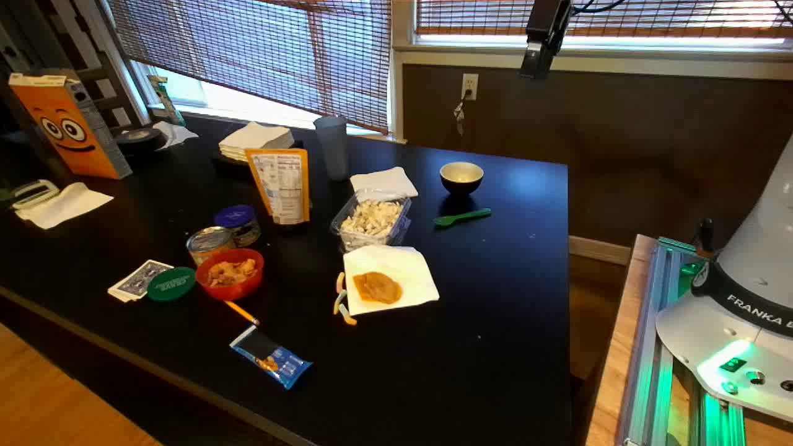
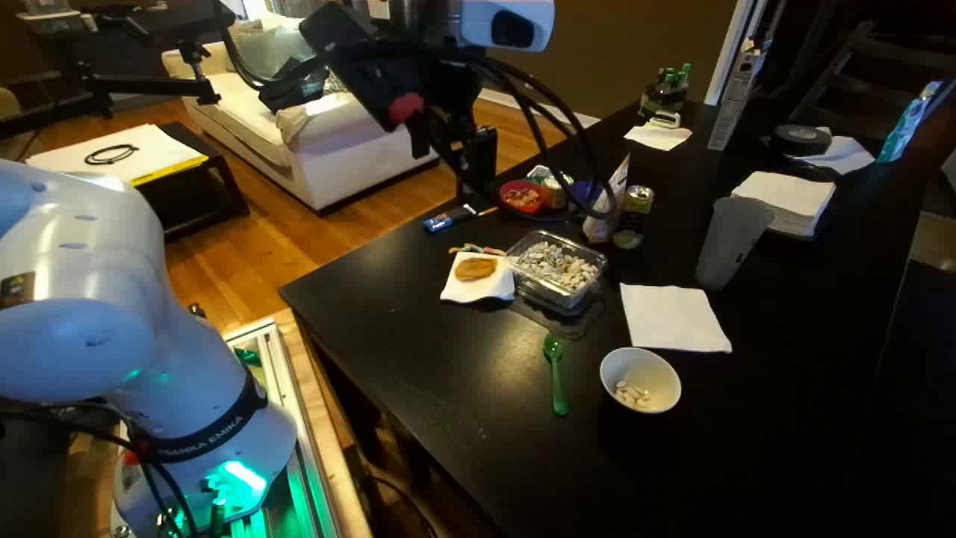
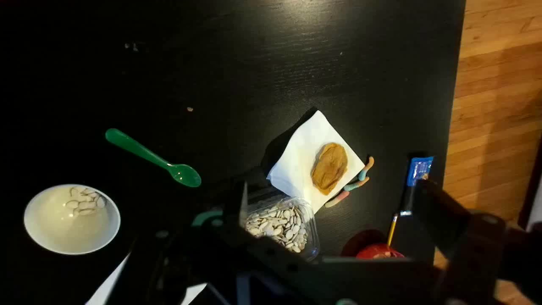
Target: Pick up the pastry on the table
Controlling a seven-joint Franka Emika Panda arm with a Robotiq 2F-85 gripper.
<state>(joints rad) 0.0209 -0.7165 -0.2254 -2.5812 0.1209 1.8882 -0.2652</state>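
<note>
The golden-brown pastry (image 1: 378,288) lies flat on a white paper napkin (image 1: 418,266), which rests on the black table (image 1: 483,378). Both exterior views show it, and in the wrist view the pastry (image 3: 329,168) is fully visible right of centre. My gripper (image 2: 452,153) hangs well above the table, apart from everything on it. In the wrist view its two dark fingers (image 3: 438,207) stand wide apart, and nothing is held between them. Only a dark piece of the gripper shows at the top of an exterior view.
Against the napkin stands a clear container (image 2: 560,270) of pale pieces. Gummy worms (image 3: 355,182) lie along the napkin's edge. Also around are a green spoon (image 3: 148,154), a white-lined bowl (image 2: 641,379), a red bowl (image 1: 230,275), a blue packet (image 1: 272,356), a standing pouch (image 1: 282,186) and a tall cup (image 1: 333,148).
</note>
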